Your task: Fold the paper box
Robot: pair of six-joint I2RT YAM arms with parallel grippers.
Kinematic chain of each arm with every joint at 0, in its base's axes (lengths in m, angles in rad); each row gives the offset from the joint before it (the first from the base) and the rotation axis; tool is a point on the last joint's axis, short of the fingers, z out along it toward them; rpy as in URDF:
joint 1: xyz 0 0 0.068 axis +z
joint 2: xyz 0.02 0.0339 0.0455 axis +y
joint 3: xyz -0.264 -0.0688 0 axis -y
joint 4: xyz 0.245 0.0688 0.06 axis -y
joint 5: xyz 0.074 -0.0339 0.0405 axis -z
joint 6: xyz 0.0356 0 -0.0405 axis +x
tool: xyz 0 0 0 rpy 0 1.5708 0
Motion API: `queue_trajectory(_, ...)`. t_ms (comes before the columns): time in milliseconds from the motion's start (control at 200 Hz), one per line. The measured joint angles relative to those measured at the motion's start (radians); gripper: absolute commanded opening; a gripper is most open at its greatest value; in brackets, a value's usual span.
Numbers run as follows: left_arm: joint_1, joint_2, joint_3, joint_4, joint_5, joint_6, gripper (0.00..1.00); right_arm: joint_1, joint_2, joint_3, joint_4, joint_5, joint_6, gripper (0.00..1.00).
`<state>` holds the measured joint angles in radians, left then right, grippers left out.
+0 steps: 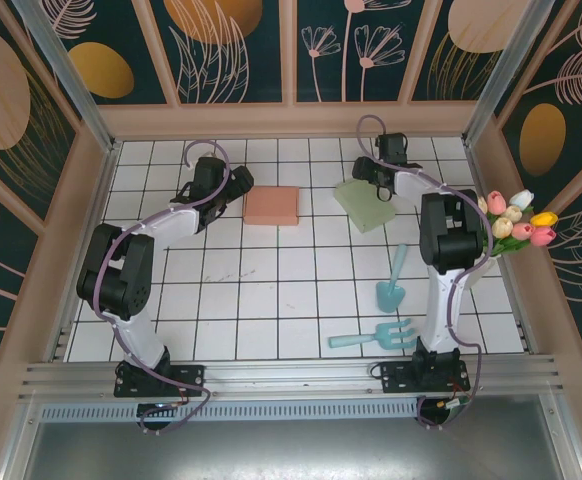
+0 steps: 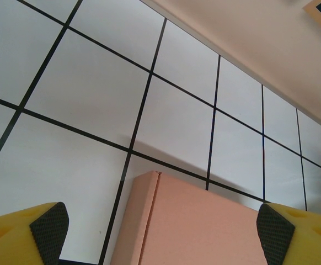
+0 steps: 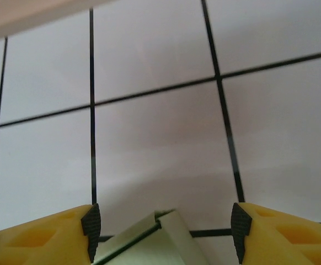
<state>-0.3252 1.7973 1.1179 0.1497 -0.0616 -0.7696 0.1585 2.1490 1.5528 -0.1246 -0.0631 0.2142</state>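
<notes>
On the white tiled counter [image 1: 271, 300], a flat salmon-pink paper box [image 1: 271, 205] lies left of centre and a flat pale green paper box [image 1: 364, 206] lies to its right. The left gripper [image 2: 160, 232] stands wide at the pink box's back-left corner, not touching it. The right gripper [image 3: 165, 223] is also spread, with the green box's corner [image 3: 163, 240] between its fingers, unclamped.

2 end effectors [image 2: 160, 232] [image 3: 166, 226], jaws spread wide
</notes>
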Motion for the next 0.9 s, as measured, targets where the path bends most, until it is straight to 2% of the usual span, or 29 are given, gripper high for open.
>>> queue_trajectory(400,0.0,0.0,0.0,-0.001,0.0,0.0,0.9,0.033,0.06,0.176,-0.196,-0.148,-0.103,0.61)
queue_trajectory(601,0.0,0.0,0.0,-0.001,0.0,0.0,0.9,0.076,0.075,0.204,-0.253,-0.2,-0.137,0.59)
queue_trajectory(711,0.0,0.0,0.0,-0.001,0.0,0.0,0.9,0.092,0.072,0.198,-0.247,-0.187,-0.138,0.62)
queue_trajectory(901,0.0,0.0,0.0,-0.001,0.0,0.003,0.9,0.092,0.023,0.147,-0.238,-0.041,-0.127,0.63)
